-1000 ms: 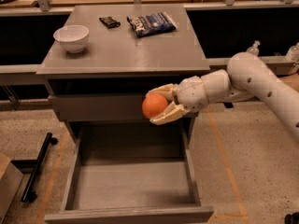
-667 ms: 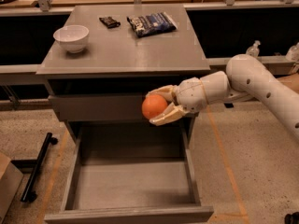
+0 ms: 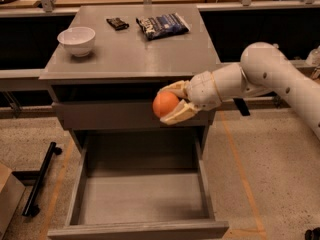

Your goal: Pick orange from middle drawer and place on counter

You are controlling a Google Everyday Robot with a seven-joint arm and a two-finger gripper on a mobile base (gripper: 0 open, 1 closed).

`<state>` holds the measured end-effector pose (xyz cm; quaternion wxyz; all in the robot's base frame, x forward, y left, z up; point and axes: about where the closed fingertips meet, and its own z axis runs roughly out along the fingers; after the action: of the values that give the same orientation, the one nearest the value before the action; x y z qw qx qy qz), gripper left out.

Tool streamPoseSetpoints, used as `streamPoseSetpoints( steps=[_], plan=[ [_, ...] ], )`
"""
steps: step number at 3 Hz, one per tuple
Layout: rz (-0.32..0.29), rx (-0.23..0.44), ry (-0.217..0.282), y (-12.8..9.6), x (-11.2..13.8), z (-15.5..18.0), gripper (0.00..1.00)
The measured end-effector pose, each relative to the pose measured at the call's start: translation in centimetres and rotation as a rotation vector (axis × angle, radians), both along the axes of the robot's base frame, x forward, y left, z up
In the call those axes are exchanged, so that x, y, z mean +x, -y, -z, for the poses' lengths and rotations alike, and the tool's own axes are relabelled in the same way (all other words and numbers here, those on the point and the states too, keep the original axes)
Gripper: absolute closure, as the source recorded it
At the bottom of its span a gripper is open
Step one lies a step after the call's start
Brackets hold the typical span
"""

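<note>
The orange (image 3: 165, 104) is held between the cream fingers of my gripper (image 3: 169, 104), in the air in front of the cabinet's upper drawer front, above the open middle drawer (image 3: 140, 199). The drawer is pulled far out and its grey floor is bare. The grey counter (image 3: 132, 46) lies just above and behind the gripper. My white arm (image 3: 260, 76) reaches in from the right.
On the counter stand a white bowl (image 3: 76, 40) at the left, a small dark packet (image 3: 117, 23) and a blue snack bag (image 3: 162, 25) at the back. A black bar (image 3: 41, 179) lies on the floor at the left. A cardboard box corner (image 3: 7, 199) shows lower left.
The gripper with the orange has barely shifted; it stays at about the same height in front of the cabinet.
</note>
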<state>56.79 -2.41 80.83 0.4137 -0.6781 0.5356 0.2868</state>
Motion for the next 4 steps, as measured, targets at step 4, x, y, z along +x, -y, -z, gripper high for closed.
streamPoseSetpoints(
  steps=[4],
  plan=[
    [0.079,-0.128,0.285,0.5,8.8,-12.5,1.00]
  ],
)
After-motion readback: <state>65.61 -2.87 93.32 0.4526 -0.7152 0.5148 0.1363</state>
